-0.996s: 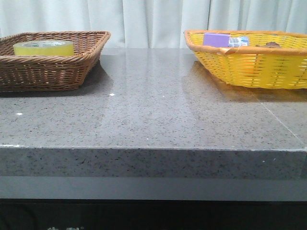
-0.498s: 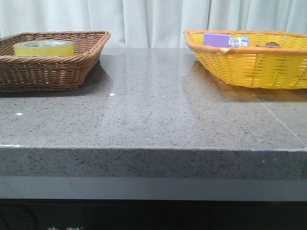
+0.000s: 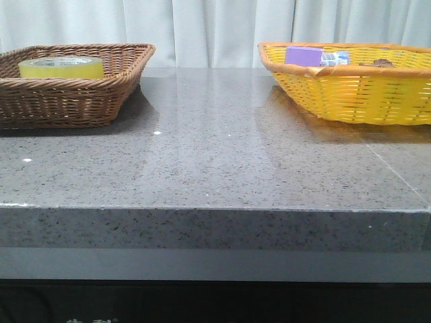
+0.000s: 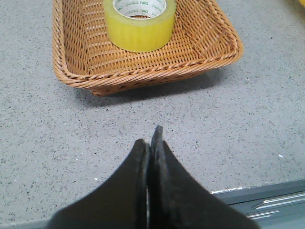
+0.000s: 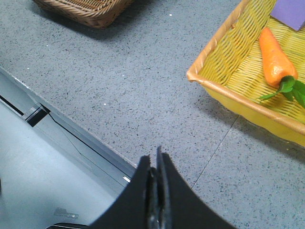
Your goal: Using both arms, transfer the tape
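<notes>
The tape (image 3: 61,66) is a yellow translucent roll with a white core printed in green, lying flat in the brown wicker basket (image 3: 81,101) at the table's left. In the left wrist view the tape (image 4: 139,24) sits in that basket (image 4: 81,71), well ahead of my left gripper (image 4: 151,138), which is shut and empty above the grey table near its front edge. My right gripper (image 5: 154,160) is also shut and empty, over the table's front edge. Neither gripper shows in the front view.
A yellow woven basket (image 3: 350,94) stands at the table's right, holding a purple box (image 3: 304,55) and a small bottle. The right wrist view shows its rim (image 5: 224,90), a toy carrot (image 5: 276,59) and the purple box (image 5: 290,12). Grey speckled tabletop (image 3: 215,148) lies between the baskets.
</notes>
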Robot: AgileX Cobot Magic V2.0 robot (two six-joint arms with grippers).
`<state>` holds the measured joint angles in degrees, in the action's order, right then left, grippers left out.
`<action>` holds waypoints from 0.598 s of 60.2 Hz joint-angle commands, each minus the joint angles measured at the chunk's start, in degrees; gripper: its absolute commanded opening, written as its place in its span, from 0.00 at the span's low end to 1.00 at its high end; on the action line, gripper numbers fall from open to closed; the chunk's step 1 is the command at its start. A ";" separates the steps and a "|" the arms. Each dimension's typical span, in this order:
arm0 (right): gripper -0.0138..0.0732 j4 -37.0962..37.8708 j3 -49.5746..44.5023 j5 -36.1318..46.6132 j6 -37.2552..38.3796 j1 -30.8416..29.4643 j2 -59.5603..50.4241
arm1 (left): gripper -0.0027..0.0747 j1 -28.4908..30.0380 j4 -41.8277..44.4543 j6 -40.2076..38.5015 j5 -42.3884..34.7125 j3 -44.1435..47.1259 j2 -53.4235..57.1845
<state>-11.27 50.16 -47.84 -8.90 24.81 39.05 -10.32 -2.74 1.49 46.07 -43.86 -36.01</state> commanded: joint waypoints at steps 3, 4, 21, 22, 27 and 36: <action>0.08 -0.08 1.33 3.62 -0.06 -0.19 -0.13 | 0.01 -0.28 -0.15 -0.45 -4.53 -0.80 1.34; 0.08 -0.08 1.33 3.62 -0.06 -0.19 -0.13 | 0.01 -0.09 -0.15 -0.45 -4.51 -0.60 1.83; 0.08 -0.08 1.33 3.62 -0.06 -0.19 -0.13 | 0.01 5.32 1.31 -0.45 -17.62 13.70 15.94; 0.08 -0.08 1.33 3.62 -0.06 -0.19 -0.13 | 0.01 5.62 1.31 -0.45 -19.26 15.35 16.77; 0.08 -0.08 1.33 3.62 -0.06 -0.19 -0.13 | 0.01 7.28 0.71 -0.45 -24.88 21.48 21.13; 0.08 -0.08 1.33 3.62 -0.06 -0.19 -0.13 | 0.01 8.94 -0.45 -0.45 -33.51 32.19 28.28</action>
<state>-11.27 50.16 -47.84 -8.90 24.81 39.05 -1.86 -2.25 1.49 22.17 -14.39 -9.90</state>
